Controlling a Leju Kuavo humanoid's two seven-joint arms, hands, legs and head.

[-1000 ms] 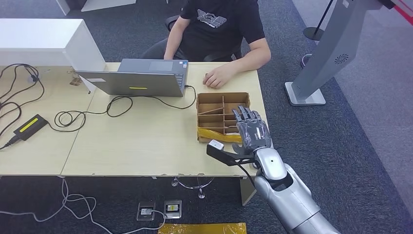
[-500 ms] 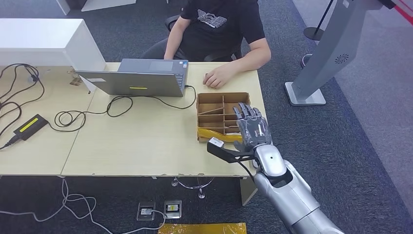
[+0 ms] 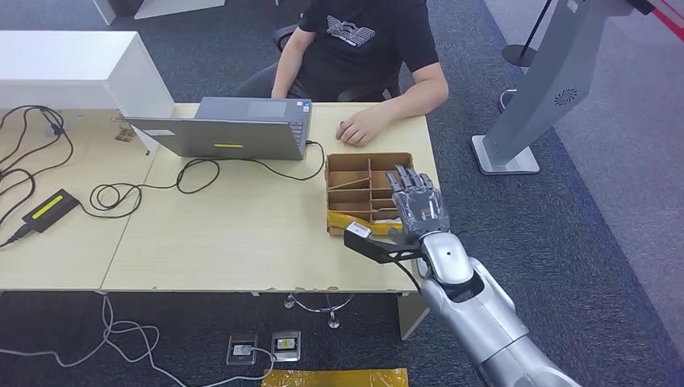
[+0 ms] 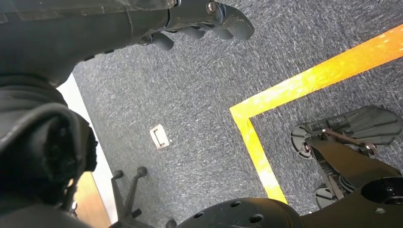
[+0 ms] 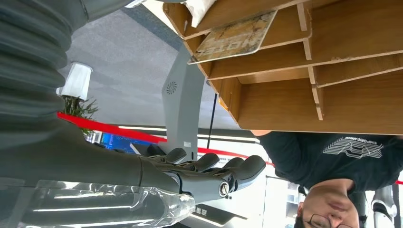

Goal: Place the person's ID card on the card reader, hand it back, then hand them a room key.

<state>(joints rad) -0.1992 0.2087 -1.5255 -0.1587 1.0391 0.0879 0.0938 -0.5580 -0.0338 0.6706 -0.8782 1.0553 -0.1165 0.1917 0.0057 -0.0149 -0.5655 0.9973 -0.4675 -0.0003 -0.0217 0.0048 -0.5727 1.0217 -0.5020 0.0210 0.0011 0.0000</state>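
One hand matters here: the right hand (image 3: 417, 204) hovers flat over the box (image 3: 356, 176), fingers spread and holding nothing. A card (image 5: 234, 37) lies across the dividers just beneath the hand, its long axis running roughly across the fingers. The left hand (image 4: 197, 23) hangs beside the robot's body, fingers curled on nothing, so the right is far nearer. The person's hand (image 3: 359, 129) rests on the tabletop (image 3: 234, 234) beyond the box.

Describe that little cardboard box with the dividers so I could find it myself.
Start at the long pale desk with the grey laptop. Follow it toward the end where the seated person's hand rests. The box lies flat there under the right robot hand: brown cardboard, compartments inside, yellow tape on its near edge.
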